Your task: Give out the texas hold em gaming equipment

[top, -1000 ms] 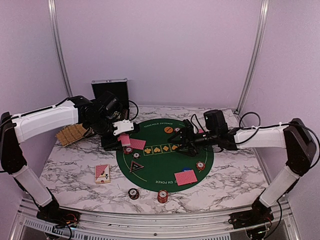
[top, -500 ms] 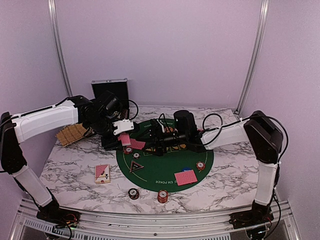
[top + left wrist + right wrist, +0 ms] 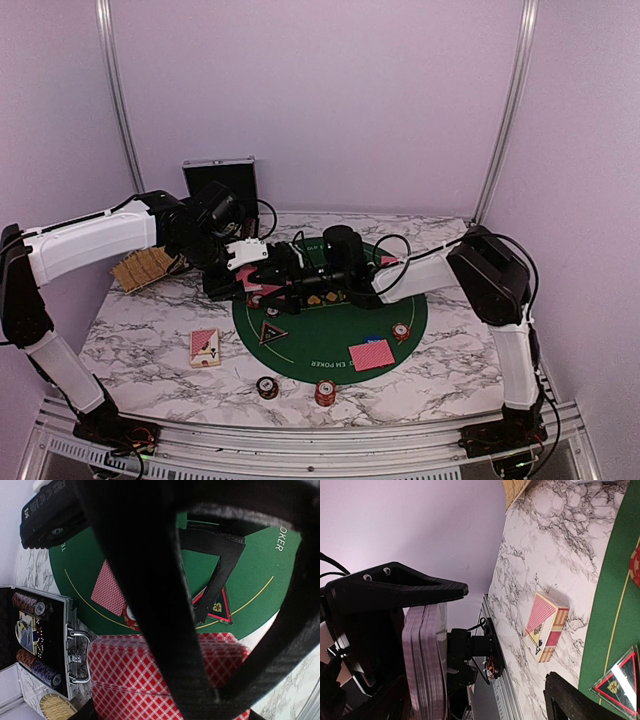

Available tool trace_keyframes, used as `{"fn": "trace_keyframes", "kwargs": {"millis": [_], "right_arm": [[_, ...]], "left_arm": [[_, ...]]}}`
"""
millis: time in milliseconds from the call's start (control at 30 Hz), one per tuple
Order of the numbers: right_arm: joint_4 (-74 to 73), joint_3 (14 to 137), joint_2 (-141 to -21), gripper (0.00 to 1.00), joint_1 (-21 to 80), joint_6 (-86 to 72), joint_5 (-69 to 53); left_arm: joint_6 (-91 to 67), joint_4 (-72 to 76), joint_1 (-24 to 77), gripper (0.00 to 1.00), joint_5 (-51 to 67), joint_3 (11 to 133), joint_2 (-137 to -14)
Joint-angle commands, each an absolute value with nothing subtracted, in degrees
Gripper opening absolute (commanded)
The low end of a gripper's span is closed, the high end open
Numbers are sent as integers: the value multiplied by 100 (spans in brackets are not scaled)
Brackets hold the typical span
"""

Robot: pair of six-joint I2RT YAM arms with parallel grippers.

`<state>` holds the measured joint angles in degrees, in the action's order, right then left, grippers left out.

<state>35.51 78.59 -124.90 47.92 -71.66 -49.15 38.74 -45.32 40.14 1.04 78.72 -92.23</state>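
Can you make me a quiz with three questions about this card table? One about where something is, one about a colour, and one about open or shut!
1. Where is the card box?
A. On the marble table, left of the green mat
B. On the floor
C. In the middle of the mat

2. What colour are the backs of the deck in the left gripper?
A. Blue
B. Red
C. Yellow

3. How is the case?
A. Shut
B. Open
C. Upside down

Answers:
1 A, the box lies on bare marble beside the mat.
2 B, the backs show a red diamond pattern.
3 B, the lid stands up and chips show inside.
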Motion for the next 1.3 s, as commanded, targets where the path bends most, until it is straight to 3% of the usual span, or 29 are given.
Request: {"fn": "trace_keyframes", "kwargs": {"millis": [0,300,900,1267], "right_arm": [[4150,8224,-12743,92,4922,-7546,-5072],[4966,8503,-13173,93,5014,-8227,-5128],[4745,9347,-13842,93,5114,-8347,-5125],[4258,9259,-13774,88,5057,-8064,-4908]], "left_arm": [[3829,-4658,4044,0,194,8038,-9158],[3858,-4663,4052,0,189,8008,-9150],[3854,-4667,4052,0,167,7990,-9132],[3850,-4676,4050,0,184,7963,-9123]]}}
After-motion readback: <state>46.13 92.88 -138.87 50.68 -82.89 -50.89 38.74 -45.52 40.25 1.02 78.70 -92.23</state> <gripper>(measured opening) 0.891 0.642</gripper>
